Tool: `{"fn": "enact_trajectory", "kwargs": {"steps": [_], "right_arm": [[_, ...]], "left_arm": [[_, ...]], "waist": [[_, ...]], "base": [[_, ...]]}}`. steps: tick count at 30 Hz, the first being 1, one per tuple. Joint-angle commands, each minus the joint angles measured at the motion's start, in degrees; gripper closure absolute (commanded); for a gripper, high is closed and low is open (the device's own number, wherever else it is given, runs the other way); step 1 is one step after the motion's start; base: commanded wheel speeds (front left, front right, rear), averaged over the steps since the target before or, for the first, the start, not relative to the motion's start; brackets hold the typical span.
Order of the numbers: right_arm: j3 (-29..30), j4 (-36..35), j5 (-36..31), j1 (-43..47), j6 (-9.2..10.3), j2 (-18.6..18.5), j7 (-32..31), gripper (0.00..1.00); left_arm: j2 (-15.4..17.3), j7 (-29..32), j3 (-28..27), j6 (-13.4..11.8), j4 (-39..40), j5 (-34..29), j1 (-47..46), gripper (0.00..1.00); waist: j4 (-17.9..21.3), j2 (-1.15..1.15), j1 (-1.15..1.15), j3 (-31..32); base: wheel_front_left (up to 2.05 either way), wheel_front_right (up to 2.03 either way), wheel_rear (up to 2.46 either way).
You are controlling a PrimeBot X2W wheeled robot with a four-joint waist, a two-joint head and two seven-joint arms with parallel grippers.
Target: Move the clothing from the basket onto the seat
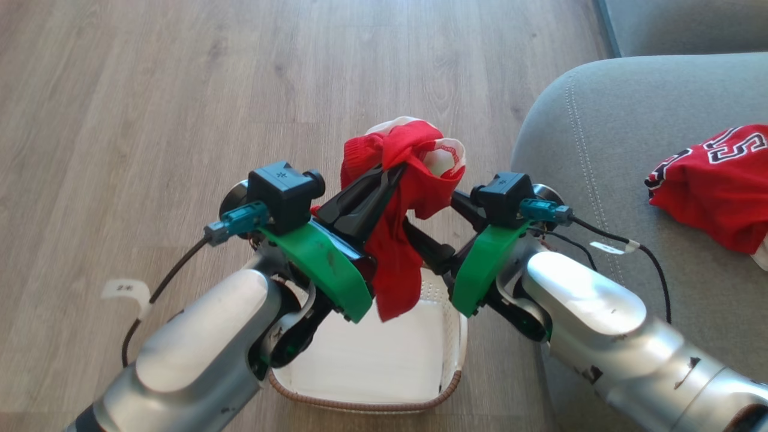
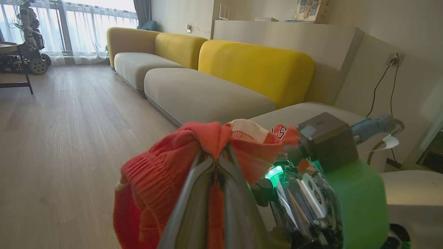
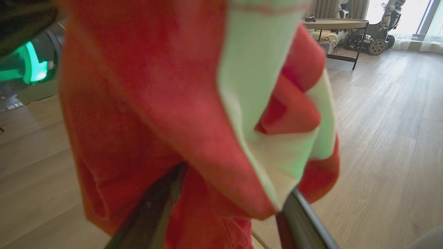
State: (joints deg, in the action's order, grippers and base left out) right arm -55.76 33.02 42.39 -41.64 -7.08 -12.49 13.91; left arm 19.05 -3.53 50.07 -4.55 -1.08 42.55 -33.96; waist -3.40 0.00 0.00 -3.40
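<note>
Above the basket (image 1: 360, 405) on the floor, the left gripper's (image 1: 384, 174) fingers are pinched tight on a red garment (image 1: 396, 258), with its tail dangling over the basket. Meanwhile the right gripper (image 3: 225, 197) has its fingers spread wide with cloth draped over them, not gripping. I'd swing everything right, carry that tail well past the seat's (image 1: 600, 150) rounded near edge, then let go beside the jersey (image 1: 714, 192) already lying there, not on top.

A home living room: a long sofa (image 2: 207, 93) with yellow backs, wood floor (image 2: 69, 145), curtained windows (image 2: 93, 27), side table (image 3: 335, 23), and another robot (image 2: 29, 38) parked there.
</note>
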Motion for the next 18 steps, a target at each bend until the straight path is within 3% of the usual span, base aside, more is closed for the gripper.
{"fn": "enact_trajectory", "kwargs": {"steps": [1,2,3,4,5,6,18], "right_arm": [[0.34,-0.74,0.23,-1.78,-0.41,1.18,0.91,0.00],[0.39,-0.51,0.21,-1.92,-0.41,1.25,0.97,0.00],[0.57,-0.38,0.13,-2.03,-0.41,1.31,1.01,0.07],[1.04,-0.57,-0.04,-2.11,-0.41,1.40,1.03,0.41],[1.57,-0.89,-0.29,-2.07,-0.41,1.48,1.04,0.88],[2.01,-1.23,-0.59,-1.95,-0.41,1.53,1.05,1.00],[5.60,-4.50,-2.23,0.65,-0.41,0.94,1.08,1.00]], "left_arm": [[0.48,-0.01,-2.03,0.24,1.34,-0.34,-3.83,1.00],[0.45,-0.04,-1.97,0.27,1.26,-0.32,-3.83,1.00],[0.42,-0.06,-1.92,0.28,1.19,-0.30,-3.82,1.00],[0.44,-0.09,-1.88,0.30,1.12,-0.27,-3.78,1.00],[0.49,-0.13,-1.86,0.33,1.05,-0.23,-3.74,1.00],[0.56,-0.17,-1.86,0.37,0.97,-0.20,-3.70,1.00],[1.22,-0.44,-1.99,0.00,0.14,0.20,-3.22,1.00]], "waist": [[-0.22,0.00,0.00,-0.10],[-0.30,0.00,0.00,-0.16],[-0.36,0.00,0.00,-0.21],[-0.39,0.00,0.00,-0.24],[-0.39,0.00,0.00,-0.26],[-0.38,0.00,0.00,-0.28],[0.18,0.00,0.00,0.00]], "base": [[0.00,0.00,0.00],[0.00,0.00,0.00],[0.00,0.00,0.00],[0.00,0.00,0.00],[0.00,0.00,0.00],[0.00,0.00,0.00],[0.00,0.00,0.00]]}}
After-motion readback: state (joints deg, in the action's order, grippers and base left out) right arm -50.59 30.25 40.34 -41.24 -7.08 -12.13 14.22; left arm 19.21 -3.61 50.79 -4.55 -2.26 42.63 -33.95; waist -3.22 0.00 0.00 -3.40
